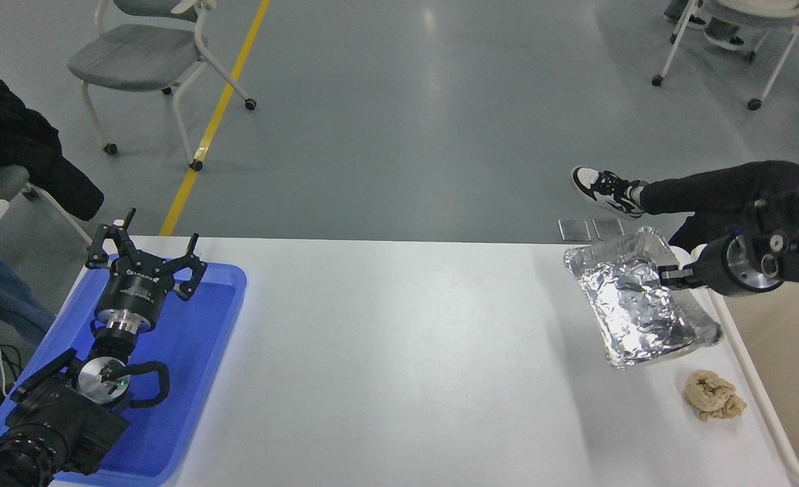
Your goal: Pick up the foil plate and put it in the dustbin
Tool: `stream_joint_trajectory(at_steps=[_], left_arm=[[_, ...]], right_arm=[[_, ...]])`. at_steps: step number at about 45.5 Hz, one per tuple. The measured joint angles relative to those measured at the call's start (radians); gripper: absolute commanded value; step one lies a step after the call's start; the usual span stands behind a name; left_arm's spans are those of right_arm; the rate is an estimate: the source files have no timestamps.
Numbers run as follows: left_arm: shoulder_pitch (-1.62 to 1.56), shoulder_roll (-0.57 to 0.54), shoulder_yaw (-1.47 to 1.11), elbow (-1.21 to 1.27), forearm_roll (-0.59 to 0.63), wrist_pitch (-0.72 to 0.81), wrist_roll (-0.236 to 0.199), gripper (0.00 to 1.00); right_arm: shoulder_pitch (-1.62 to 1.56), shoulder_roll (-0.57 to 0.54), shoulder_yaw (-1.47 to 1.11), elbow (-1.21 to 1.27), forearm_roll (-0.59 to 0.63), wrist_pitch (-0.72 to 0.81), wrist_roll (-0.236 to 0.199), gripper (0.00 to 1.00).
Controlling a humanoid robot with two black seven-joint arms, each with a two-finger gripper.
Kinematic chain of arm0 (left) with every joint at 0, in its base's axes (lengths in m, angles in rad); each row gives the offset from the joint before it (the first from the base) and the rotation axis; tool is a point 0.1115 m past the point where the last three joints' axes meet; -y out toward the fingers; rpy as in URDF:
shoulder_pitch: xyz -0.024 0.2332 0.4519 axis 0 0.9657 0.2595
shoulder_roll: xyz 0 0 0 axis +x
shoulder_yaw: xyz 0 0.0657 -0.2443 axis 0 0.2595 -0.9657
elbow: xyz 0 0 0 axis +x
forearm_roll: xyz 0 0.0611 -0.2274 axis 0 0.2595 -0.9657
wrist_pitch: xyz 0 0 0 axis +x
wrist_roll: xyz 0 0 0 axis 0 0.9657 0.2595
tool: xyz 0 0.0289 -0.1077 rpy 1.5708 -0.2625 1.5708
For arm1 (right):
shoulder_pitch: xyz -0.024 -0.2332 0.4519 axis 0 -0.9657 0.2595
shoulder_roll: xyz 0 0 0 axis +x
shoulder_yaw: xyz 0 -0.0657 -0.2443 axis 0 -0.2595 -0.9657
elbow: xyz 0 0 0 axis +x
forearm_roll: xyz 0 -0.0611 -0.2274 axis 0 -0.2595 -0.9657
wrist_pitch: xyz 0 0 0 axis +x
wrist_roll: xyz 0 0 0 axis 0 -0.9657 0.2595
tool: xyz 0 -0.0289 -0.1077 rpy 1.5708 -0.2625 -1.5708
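Observation:
The foil plate (632,301), a shiny wrinkled silver tray, hangs tilted in the air above the table's right end. My right gripper (670,279) is shut on its right rim and holds it up, next to the dustbin's near wall. The dustbin (771,406), a beige-cream bin, stands off the table's right edge; only its left rim and part of its inside show. My left gripper (143,260) is open and parked over the blue tray at the lower left.
A small tan wad of paper (714,396) lies on the white table (399,352) below the plate. A flat blue tray (189,365) lies at the left end. A person's leg and shoe (605,189) reach in beyond the far right edge.

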State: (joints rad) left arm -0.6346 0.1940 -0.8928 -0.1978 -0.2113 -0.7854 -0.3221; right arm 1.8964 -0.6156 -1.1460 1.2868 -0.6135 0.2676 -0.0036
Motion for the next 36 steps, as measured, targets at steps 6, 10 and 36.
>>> stream_joint_trajectory(at_steps=[6, 10, 36], left_arm=[[0.001, 0.001, 0.000, 0.000, 0.000, 0.000, 0.000, 1.00], [0.001, 0.003, -0.001, 0.000, 0.000, 0.000, 0.000, 1.00], [0.001, 0.005, -0.002, 0.000, 0.000, 0.000, 0.000, 1.00]], right_arm=[[0.175, 0.007, -0.083, 0.080, 0.035, 0.047, -0.001, 0.00], [0.274, 0.023, -0.130, 0.125, 0.063, 0.074, -0.001, 0.00], [0.499, 0.070, -0.292, 0.219, 0.095, 0.117, -0.003, 0.00]])
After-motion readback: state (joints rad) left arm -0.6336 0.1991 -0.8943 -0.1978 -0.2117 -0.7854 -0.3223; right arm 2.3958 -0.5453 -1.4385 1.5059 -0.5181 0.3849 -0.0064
